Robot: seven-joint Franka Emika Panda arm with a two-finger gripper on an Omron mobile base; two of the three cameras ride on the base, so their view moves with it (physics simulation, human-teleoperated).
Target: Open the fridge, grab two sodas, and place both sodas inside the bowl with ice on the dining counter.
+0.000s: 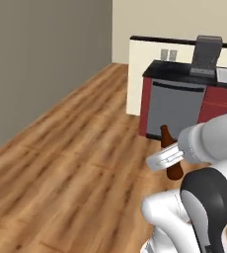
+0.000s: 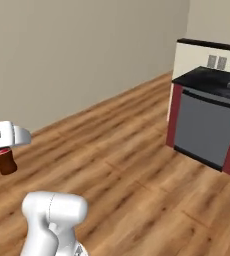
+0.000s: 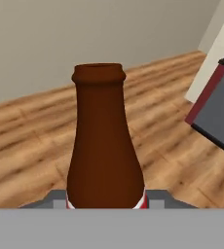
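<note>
A dark brown soda bottle [image 3: 104, 146] with a narrow neck and a strip of red label around its middle stands upright in my gripper [image 3: 105, 202], which is shut on its lower body. In the left base view the soda [image 1: 166, 136] sticks up above the gripper [image 1: 170, 158], held over the wooden floor. From the right base view, the bottle's bottom [image 2: 7, 163] hangs below the gripper [image 2: 4, 147] at the left edge. The fridge and the bowl with ice are out of view.
A black-topped counter [image 1: 177, 73] with a dark red base and a grey front panel [image 2: 207, 127] stands ahead to the right; I cannot tell whether it is the dining counter. A small dark grey appliance [image 1: 207, 54] sits on it. Wooden floor [image 1: 76, 148] stretches left toward a grey wall.
</note>
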